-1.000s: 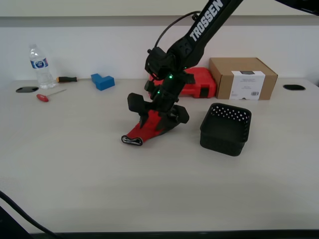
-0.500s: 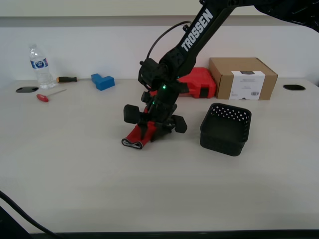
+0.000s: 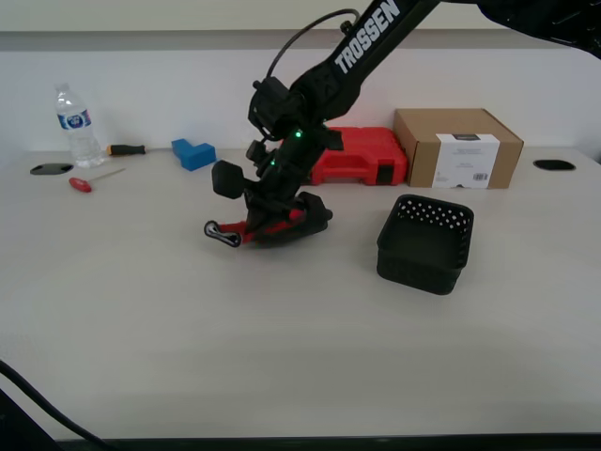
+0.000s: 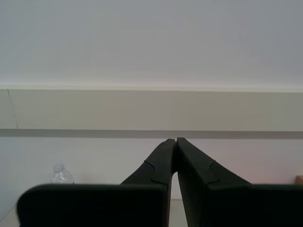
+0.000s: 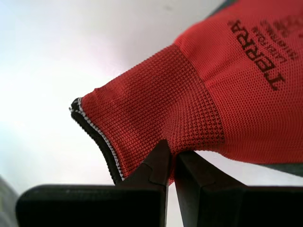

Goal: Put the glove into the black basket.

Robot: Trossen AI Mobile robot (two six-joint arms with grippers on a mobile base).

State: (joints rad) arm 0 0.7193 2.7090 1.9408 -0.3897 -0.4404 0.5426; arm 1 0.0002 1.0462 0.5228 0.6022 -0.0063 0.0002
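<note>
Here the table (image 3: 141, 319) lies bare toward its near edge; the black basket (image 3: 424, 244) sits apart toward the exterior view's right. My first gripper (image 5: 171, 156) pinches the glove (image 3: 254, 225) at its cuff, lifted. My second gripper (image 4: 173, 142) is closed, empty.

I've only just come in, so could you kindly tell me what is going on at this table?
My first gripper has its jaws shut on the red glove near the cuff, and the glove looks lifted just off the white table. The black basket stands empty toward the exterior view's right, apart from the glove. My second gripper is shut on nothing, pointing at the wall.
</note>
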